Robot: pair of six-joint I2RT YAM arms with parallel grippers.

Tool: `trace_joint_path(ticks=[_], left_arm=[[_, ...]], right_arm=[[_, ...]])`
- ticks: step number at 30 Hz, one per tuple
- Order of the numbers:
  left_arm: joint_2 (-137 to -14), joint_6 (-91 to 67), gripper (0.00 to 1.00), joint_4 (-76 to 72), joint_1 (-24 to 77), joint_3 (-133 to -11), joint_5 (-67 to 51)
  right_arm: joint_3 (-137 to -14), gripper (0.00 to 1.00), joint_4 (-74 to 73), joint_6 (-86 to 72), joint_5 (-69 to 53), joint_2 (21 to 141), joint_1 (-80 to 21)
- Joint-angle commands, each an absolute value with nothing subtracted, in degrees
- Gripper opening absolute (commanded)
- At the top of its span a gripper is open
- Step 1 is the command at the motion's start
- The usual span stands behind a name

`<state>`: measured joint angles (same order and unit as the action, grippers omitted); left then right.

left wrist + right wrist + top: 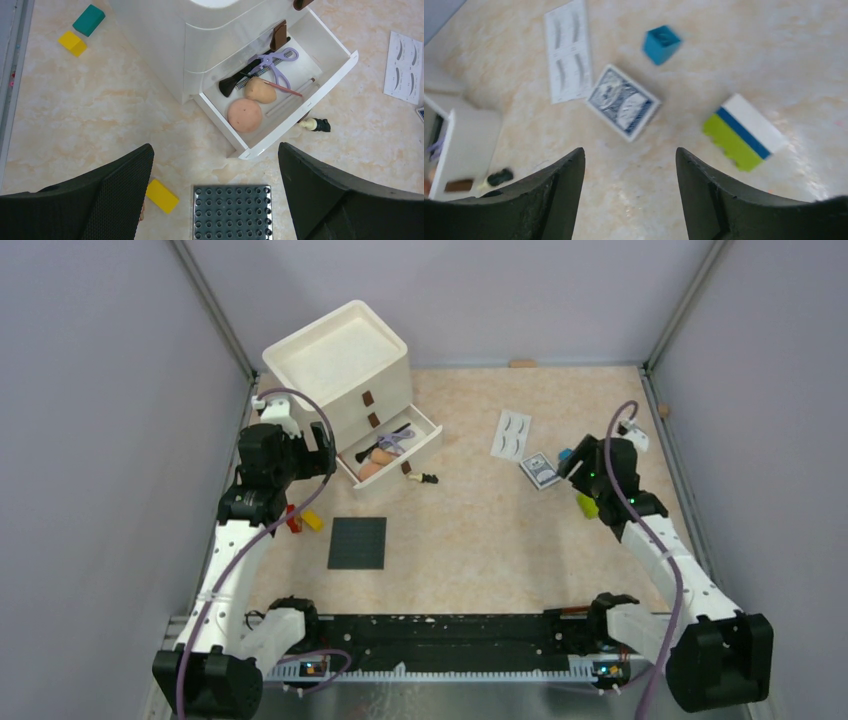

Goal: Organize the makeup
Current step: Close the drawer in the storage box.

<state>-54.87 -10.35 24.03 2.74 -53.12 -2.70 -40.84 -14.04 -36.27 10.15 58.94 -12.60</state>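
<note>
Beige tabletop (480,540), eyelash card (568,50) well ahead of spread right hand (629,156)

Upper left of the top view sits the drawer unit (340,365), its bottom drawer (425,443) standing out toward centre. Inside lies the round puff (244,115), with a brush (235,84) deeper in. A small bottle (425,479) sits just outside the drawer front. Off to the right is the eyelash card (512,433), and the studded plate (357,543) lies below the drawer.
</note>
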Motion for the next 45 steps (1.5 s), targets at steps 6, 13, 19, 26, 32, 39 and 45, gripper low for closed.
trace_joint_path(ticks=[6, 13, 19, 26, 32, 39, 45], left_arm=[[-54.05, -10.28, 0.99, 22.15, 2.90, -53.22, -3.37], [-54.32, -10.28, 0.99, 22.06, 2.90, -53.22, -3.65], [-53.96, -10.11, 0.99, 22.15, 2.90, -53.16, -2.72], [-54.31, -10.18, 0.99, 21.97, 2.90, -53.17, -3.46], [-54.49, -10.20, 0.99, 21.97, 2.90, -53.28, -3.66], [-54.54, -10.11, 0.99, 21.97, 2.90, -53.17, -3.19], [-54.58, -10.11, 0.99, 21.97, 2.90, -53.11, -3.02]], right_arm=[[-37.39, 0.75, -19.03, -43.32, 15.26, 57.38, 7.49], [-39.24, 0.78, -13.28, -43.41, 11.66, 69.33, 12.02], [-39.04, 0.79, -8.46, -42.17, 4.26, 77.49, 15.44], [-36.91, 0.67, -5.30, -39.49, -4.54, 79.99, 15.34], [-33.40, 0.52, -2.59, -40.63, -6.09, 79.44, 6.77], [-33.26, 0.49, 2.54, -46.45, -2.68, 82.33, -15.82], [-36.69, 0.53, -0.61, -45.62, 3.16, 78.78, -21.36]])
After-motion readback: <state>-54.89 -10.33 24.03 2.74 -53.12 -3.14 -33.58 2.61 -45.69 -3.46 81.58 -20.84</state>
